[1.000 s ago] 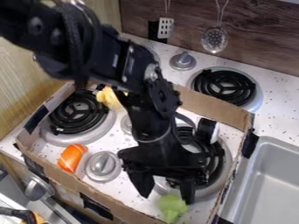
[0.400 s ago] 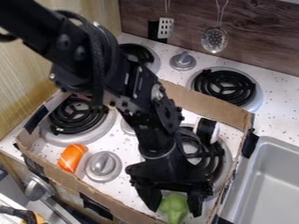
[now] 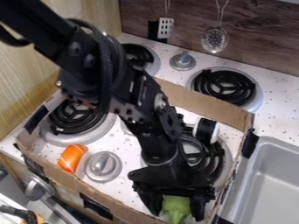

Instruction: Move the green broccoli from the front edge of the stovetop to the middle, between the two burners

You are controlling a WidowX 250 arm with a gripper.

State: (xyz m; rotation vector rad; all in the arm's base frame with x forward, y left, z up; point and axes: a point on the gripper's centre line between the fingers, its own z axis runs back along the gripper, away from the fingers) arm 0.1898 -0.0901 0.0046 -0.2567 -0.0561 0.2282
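Gripper [image 3: 177,216] low inside cardboard frame [image 3: 201,106]; fingers apart, astride green toy [image 3: 175,204]. Orange toy [image 3: 71,157] lies beside knob [image 3: 103,166].

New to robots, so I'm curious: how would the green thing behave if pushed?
The green thing would probably swing round rather than roll straight, being wide at one end and narrow at the other. Its smooth, toy-like look suggests it is light and fairly stiff.

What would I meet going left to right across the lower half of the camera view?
Silver front knob, orange toy, round stovetop knob, green toy, black-and-white cylinder, metal sink.
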